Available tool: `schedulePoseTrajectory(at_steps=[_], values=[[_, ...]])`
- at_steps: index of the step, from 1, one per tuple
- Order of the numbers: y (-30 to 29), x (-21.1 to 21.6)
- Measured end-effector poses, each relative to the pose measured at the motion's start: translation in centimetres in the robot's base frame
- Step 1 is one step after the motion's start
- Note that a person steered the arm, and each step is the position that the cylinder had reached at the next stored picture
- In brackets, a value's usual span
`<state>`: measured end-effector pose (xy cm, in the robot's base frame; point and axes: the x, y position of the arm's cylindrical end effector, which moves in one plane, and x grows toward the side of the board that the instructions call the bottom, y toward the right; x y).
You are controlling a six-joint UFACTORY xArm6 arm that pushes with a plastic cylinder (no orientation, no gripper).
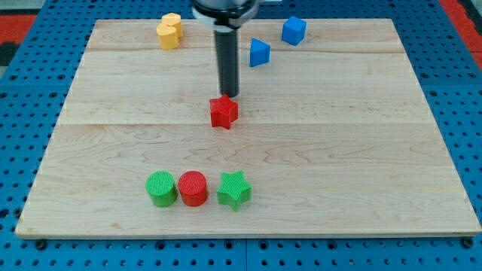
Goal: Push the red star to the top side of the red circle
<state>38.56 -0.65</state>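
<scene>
The red star (224,112) lies near the middle of the wooden board (361,150). My tip (228,95) is just above the star in the view, touching or nearly touching its top edge. The red circle (193,188) stands near the view's bottom, left of centre, well below the star. It sits between a green circle (161,188) on its left and a green star (234,190) on its right.
Two yellow blocks (170,31), a hexagon and a heart, lie at the view's top left. A blue triangular block (259,53) and a blue cube-like block (294,31) lie at the top, right of the rod. Blue pegboard surrounds the board.
</scene>
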Motion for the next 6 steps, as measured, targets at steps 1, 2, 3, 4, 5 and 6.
schedulePoseTrajectory(at_steps=[1,2,3,4,5,6], values=[[-4.5,6.3],[-4.6,9.1],[-7.1,6.3],[-10.1,6.9],[-5.7,10.7],[-3.8,12.0]])
